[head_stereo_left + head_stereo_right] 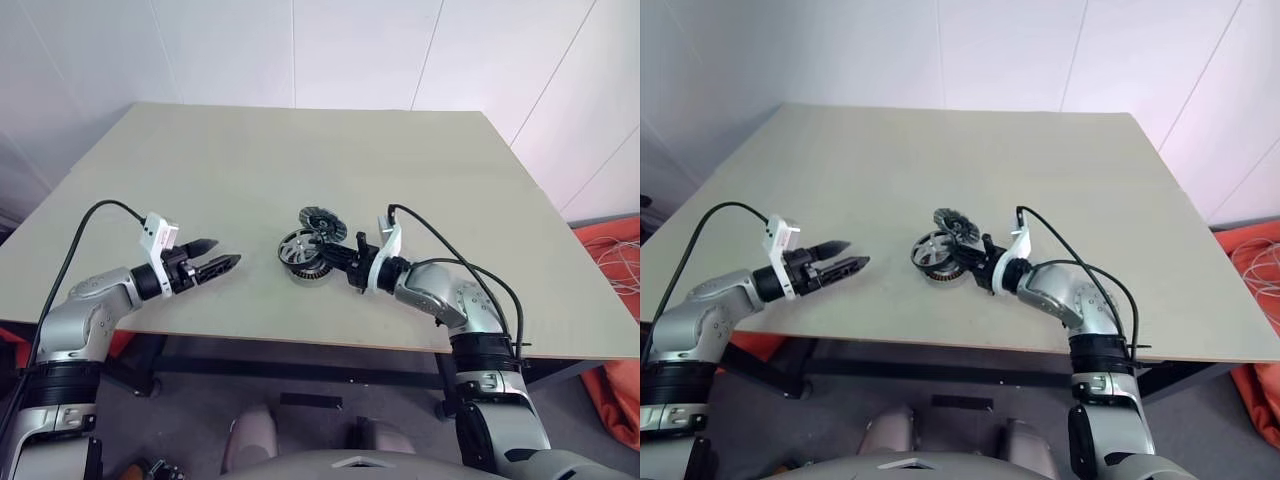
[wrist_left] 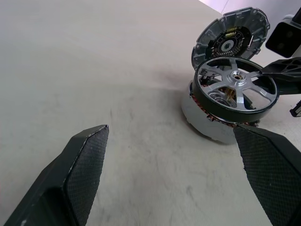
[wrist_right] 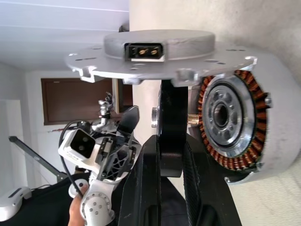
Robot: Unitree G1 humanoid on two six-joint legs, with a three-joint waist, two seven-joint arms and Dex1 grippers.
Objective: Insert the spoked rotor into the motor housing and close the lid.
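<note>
Desk (image 1: pixel 300 150) pale beige, white wall panels behind; spoked rotor (image 2: pixel 236 82) shiny silver, dark rim, pinched by right end effector (image 1: pixel 335 254); left end effector (image 1: pixel 222 254) spread

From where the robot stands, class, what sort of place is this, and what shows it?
Probably a robotics lab or test room. A plain pale beige table stands against bare white panelled walls, and on it lie only motor parts: a round metal motor housing with copper windings and a shiny silver spoked rotor.
</note>
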